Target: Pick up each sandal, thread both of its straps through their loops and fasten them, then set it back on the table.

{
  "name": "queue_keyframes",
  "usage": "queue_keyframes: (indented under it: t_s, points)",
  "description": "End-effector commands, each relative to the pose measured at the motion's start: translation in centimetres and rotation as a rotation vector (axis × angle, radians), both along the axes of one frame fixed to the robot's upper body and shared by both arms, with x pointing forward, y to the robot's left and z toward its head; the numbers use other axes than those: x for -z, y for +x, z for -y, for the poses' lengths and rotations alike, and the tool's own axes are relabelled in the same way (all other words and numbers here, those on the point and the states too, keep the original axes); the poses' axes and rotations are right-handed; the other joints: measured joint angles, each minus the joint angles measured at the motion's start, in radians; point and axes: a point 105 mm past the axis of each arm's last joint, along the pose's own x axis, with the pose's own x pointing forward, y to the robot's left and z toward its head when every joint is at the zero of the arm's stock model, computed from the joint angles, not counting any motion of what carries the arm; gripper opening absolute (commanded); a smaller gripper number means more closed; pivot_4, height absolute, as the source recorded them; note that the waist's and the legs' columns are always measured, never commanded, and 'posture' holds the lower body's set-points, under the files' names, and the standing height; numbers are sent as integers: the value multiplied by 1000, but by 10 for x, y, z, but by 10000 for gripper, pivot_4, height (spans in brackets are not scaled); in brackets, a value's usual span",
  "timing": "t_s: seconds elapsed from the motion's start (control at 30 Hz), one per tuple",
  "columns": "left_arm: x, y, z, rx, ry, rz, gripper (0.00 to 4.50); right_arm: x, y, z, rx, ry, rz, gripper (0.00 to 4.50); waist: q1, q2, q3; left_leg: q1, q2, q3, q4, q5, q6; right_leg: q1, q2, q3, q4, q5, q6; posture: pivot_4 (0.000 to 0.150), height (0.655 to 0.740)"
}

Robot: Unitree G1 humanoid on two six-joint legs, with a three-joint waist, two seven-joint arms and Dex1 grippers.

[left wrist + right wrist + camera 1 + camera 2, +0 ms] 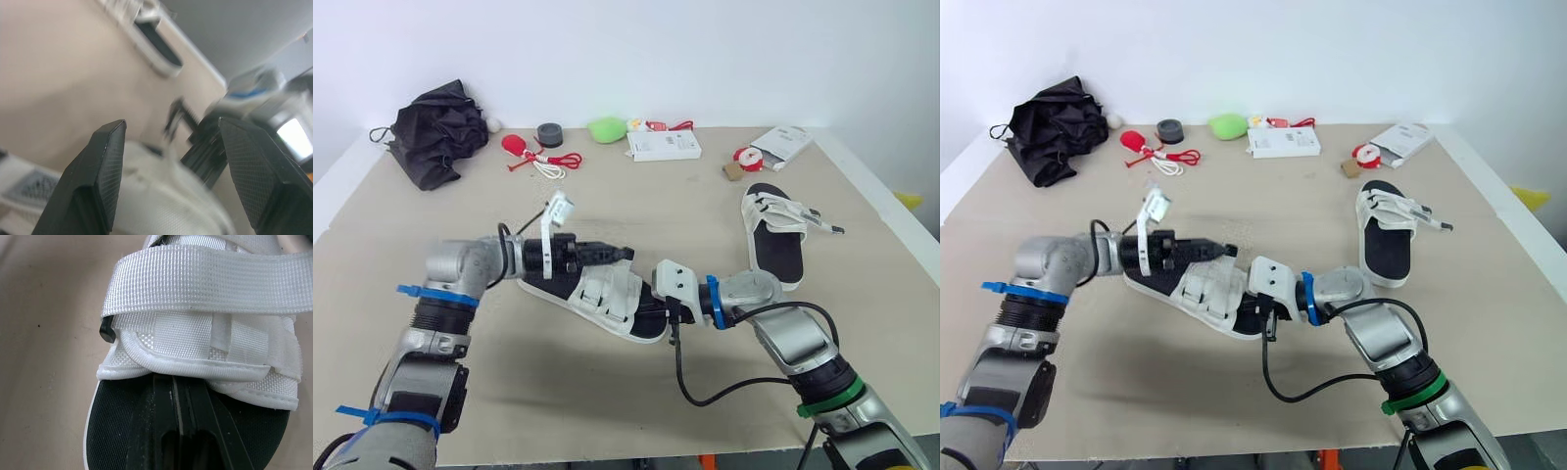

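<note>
A white sandal with a black footbed [607, 299] lies on the table in front of me, between both arms. My left gripper [625, 253] hovers just over its far side, fingers [98, 176] open above the white straps with nothing between them. My right gripper [178, 382] is shut, its tips lying on the black footbed and reaching under the front strap [205, 279]. A small black loop [107, 330] shows at that strap's end. The second sandal [775, 230] rests to the right, straps loose.
Along the far edge sit a black bag [435, 127], a red item with cord [524, 149], a grey roll [549, 134], a green object [606, 128], a white box [663, 145] and a white packet [781, 144]. A black cable [705, 392] loops under my right arm.
</note>
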Motion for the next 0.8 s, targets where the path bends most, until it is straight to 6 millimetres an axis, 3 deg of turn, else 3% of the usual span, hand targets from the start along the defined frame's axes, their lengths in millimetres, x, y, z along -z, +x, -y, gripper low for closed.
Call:
queue_keyframes:
  t_s: [0.03, 0.17, 0.2, 0.3, 0.33, 0.37, 0.47, 0.8]
  points:
    - [-6, 0, 5, 43, -1, 75, 30940, 27, -7, 8, 19, -76, -90, 0, 0, 0, 0, 0, 0, 0, 0, 0, 0, 0, 0, 0, 0, 0, 0, 1500, 7400]
    - [-1, -3, 13, 101, 34, 110, 30940, 27, -7, 9, 26, -77, -91, 0, 0, 0, 0, 0, 0, 0, 0, 0, 0, 0, 0, 0, 0, 0, 0, 1500, 7400]
    - [-1, -2, 14, 99, 29, 114, 27100, 27, -7, 9, 26, -77, -90, 0, 0, 0, 0, 0, 0, 0, 0, 0, 0, 0, 0, 0, 0, 0, 1, 1500, 7400]
    - [-3, -2, 16, 103, 13, 120, 24127, 27, -8, 8, 26, -73, -92, 0, 0, 0, 0, 0, 0, 0, 0, 0, 0, 0, 0, 0, 0, 0, 1, 1500, 7400]
    - [-4, -2, 16, 104, 11, 120, 17853, 27, -8, 8, 26, -73, -92, 0, 0, 0, 0, 0, 0, 0, 0, 0, 0, 0, 0, 0, 0, 0, 1, 1500, 7400]
    - [-5, -2, 17, 103, 8, 120, 16794, 28, -8, 8, 26, -72, -92, 0, 0, 0, 0, 0, 0, 0, 0, 0, 0, 0, 0, 0, 0, 0, 1, 1500, 7400]
    - [-10, -3, 20, 108, -11, 115, 1715, 28, -8, 6, 24, -68, -93, 0, 0, 0, 0, 0, 0, 0, 0, 0, 0, 0, 0, 0, 0, 0, 1, 1500, 7400]
    - [-30, -19, 30, 188, -84, 74, 654, 28, -8, 6, 27, -66, -93, 0, 0, 0, 0, 0, 0, 0, 0, 0, 0, 0, 0, 0, 0, 0, 1, 1500, 7400]
